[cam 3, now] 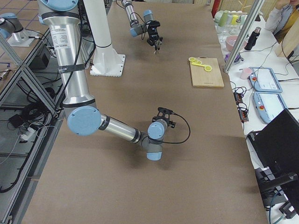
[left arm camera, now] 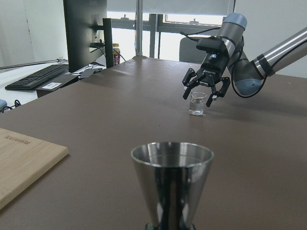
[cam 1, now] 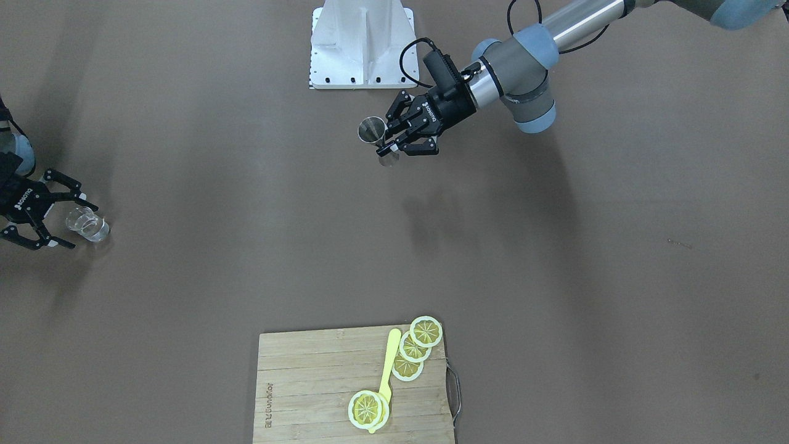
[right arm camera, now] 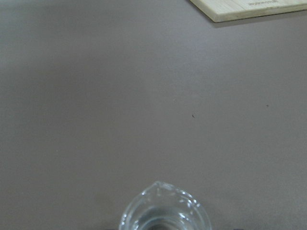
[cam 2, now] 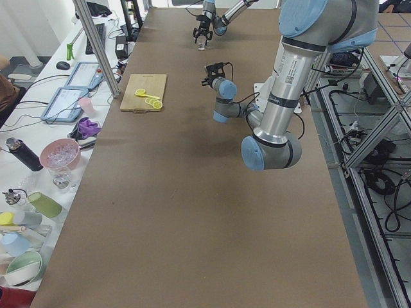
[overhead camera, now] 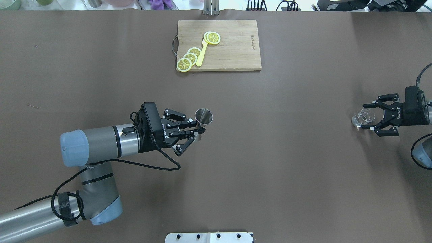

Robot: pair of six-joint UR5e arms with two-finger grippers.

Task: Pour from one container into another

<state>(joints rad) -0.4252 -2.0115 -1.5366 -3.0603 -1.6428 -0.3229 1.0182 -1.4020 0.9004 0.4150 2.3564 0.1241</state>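
A steel jigger is held off the table near its middle, upright, with my left gripper shut on its narrow waist. The left wrist view shows the jigger's open cup close up; I cannot see any contents. Far to the right a small clear glass beaker stands on the table and seems to hold a little clear liquid. My right gripper is open, its fingertips either side of the beaker's near edge without closing on it. The front view shows the same beaker and right gripper.
A wooden cutting board with lemon slices and a yellow utensil lies at the far middle edge. The white robot base plate sits at the near edge. Bare brown table lies between the arms.
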